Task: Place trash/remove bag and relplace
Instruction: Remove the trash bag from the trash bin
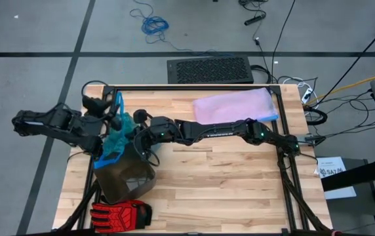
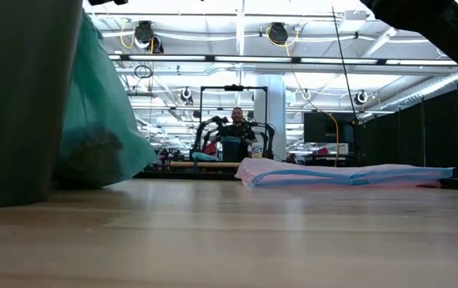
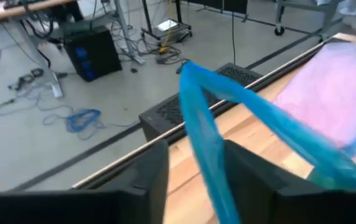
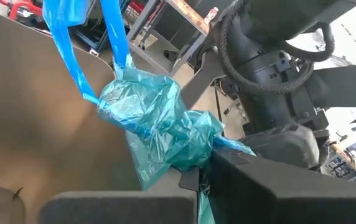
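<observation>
The teal-green bag (image 1: 118, 136) is gathered into a bunch and stands by the far left of the table, next to the dark bin (image 1: 127, 177), which stands upright. In the low view the bag's bottom (image 2: 93, 164) rests on the wood, with a dark lump showing inside. The loose trash is not in sight. My left gripper (image 1: 111, 117) is open at the bag's blue drawstring loop (image 3: 193, 99). My right gripper (image 4: 196, 180) reaches in from the right and is shut on the bag's bunched plastic. My left gripper has one strand of the blue drawstring loop (image 3: 210, 168) running between its parted fingers. The loop turns beyond the fingertips and comes back round the outside of one finger (image 3: 259, 180), so it is hooked over that finger. The loop looks drawn straight. My right gripper pinches the bag's gathered neck (image 4: 190, 152) between its two fingers, several crumpled layers, just beside the point where the blue drawstring leaves the bunch. The fingers come roughly level from the table's right side. The bag hangs upright with its bottom on the table.
A pale lilac bag with a blue rim (image 1: 235, 105) lies flat at the far right of the table. A red-and-black glove (image 1: 119, 213) lies at the near left corner. Bare wood spans the table's middle and near right. A person sits far off in the room (image 2: 235, 132).
</observation>
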Tool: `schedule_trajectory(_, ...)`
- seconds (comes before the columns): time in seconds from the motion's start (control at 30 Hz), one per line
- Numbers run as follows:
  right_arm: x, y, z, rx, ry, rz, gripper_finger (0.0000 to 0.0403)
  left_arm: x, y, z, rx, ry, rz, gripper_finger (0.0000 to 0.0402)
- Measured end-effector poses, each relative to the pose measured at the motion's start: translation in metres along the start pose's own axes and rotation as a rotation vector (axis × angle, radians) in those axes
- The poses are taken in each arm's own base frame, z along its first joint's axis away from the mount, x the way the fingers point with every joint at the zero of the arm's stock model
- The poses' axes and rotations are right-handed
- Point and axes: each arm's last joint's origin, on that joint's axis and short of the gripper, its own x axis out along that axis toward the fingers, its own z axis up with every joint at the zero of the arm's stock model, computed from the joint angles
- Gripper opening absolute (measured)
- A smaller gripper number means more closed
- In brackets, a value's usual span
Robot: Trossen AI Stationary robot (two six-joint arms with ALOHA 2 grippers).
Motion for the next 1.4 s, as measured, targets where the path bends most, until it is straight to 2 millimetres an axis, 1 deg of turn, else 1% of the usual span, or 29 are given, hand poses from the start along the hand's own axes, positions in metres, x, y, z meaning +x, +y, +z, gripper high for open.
schedule_trajectory(0.13, 0.000, 0.000, -0.002, 0.000, 0.012, 0.005, 0.0000, 0.001, -0.006, 0.004, 0.083, -0.023, -0.011, 0.0024)
schedule_trajectory(0.17, 0.000, -0.001, -0.003, 0.000, 0.022, 0.006, 0.0000, 0.001, -0.007, 0.006, 0.088, -0.035, -0.017, 0.0014)
schedule_trajectory(0.23, 0.000, -0.004, -0.008, 0.006, 0.045, 0.013, 0.0000, 0.001, -0.009, 0.010, 0.105, -0.061, -0.028, 0.0007)
schedule_trajectory(0.4, 0.000, -0.022, -0.026, 0.078, 0.101, -0.012, 0.0000, -0.004, -0.007, 0.024, 0.103, -0.123, -0.053, 0.0002)
schedule_trajectory(0.53, -0.001, -0.042, -0.044, 0.130, 0.142, -0.043, 0.0000, -0.012, -0.001, 0.036, 0.107, -0.157, -0.063, 0.0001)
schedule_trajectory(0.63, -0.002, -0.058, -0.056, 0.187, 0.161, -0.075, 0.0000, -0.016, 0.003, 0.042, 0.113, -0.169, -0.068, 0.0001)
schedule_trajectory(0.8, -0.006, -0.081, -0.074, 0.301, 0.178, -0.130, 0.0000, -0.019, 0.006, 0.044, 0.124, -0.175, -0.096, 0.0001)
schedule_trajectory(0.97, -0.008, -0.097, -0.082, 0.345, 0.154, -0.176, 0.0000, -0.020, 0.008, 0.045, 0.127, -0.186, -0.108, 0.0001)
schedule_trajectory(1.07, -0.011, -0.108, -0.091, 0.419, 0.157, -0.206, 0.0000, -0.022, 0.009, 0.047, 0.109, -0.203, -0.159, 0.0000)
schedule_trajectory(1.13, -0.013, -0.116, -0.097, 0.434, 0.160, -0.225, 0.0000, -0.024, 0.009, 0.052, 0.122, -0.237, -0.186, 0.0000)
schedule_trajectory(1.2, -0.015, -0.121, -0.104, 0.440, 0.185, -0.235, 0.0000, -0.027, 0.010, 0.058, 0.111, -0.290, -0.214, 0.0000)
schedule_trajectory(1.3, -0.017, -0.124, -0.113, 0.476, 0.234, -0.224, 0.0000, -0.032, 0.014, 0.064, 0.088, -0.358, -0.256, 0.0000)
schedule_trajectory(1.4, -0.017, -0.123, -0.119, 0.504, 0.264, -0.211, 0.0000, -0.035, 0.018, 0.066, 0.080, -0.382, -0.269, 0.0000)
